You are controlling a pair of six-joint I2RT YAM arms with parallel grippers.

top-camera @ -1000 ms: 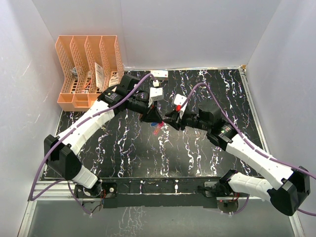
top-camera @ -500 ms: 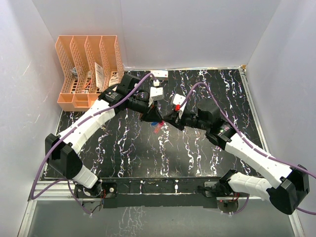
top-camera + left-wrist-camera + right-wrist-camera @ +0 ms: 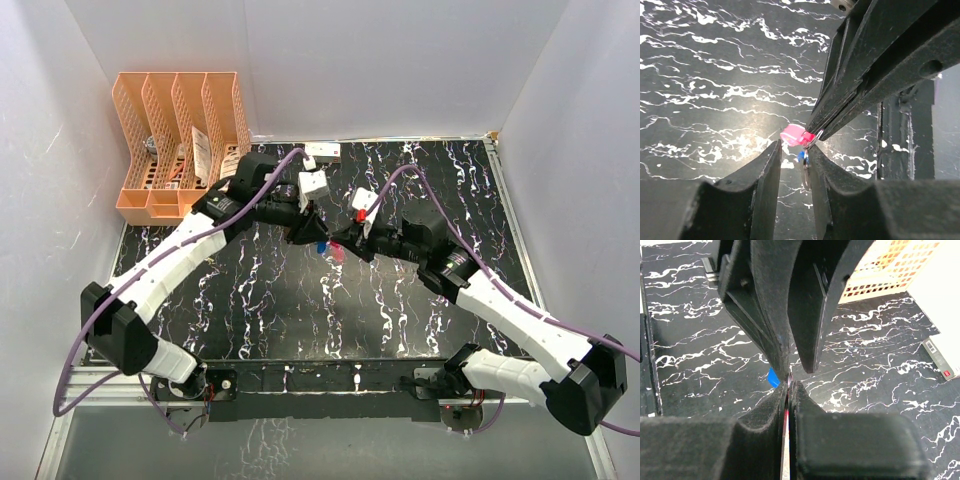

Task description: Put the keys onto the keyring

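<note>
On my far left the orange file rack (image 3: 180, 130) stands in the desk's (image 3: 260, 310) far left corner, well apart from the work. A second ago my left gripper (image 3: 796, 147) was pinched tight. Now its fingers stand parted with nothing clamped, and in the wrist view the small hardware hangs loose in the gap between them. The keyring (image 3: 796, 135) is up in the air over the middle of the desk, nearer the far edge, with its pink strap nipped at the tip of the other arm. The blue key (image 3: 801, 156) dangles just under it beside a glint of metal, and I cannot tell whether that glint is the ring or the silvery key. My right gripper (image 3: 789, 385) was partly parted a second ago and has since closed fully on the strap and ring. I read this as a handover: the right now carries the load, and the left is free to back off or regrip a key. Whether the blue key is truly threaded I cannot confirm. The fingertips almost touch, so any retreat must be slow. There is bare desk toward the near edge and out to the right edge, and one white box sits by the far edge.
</note>
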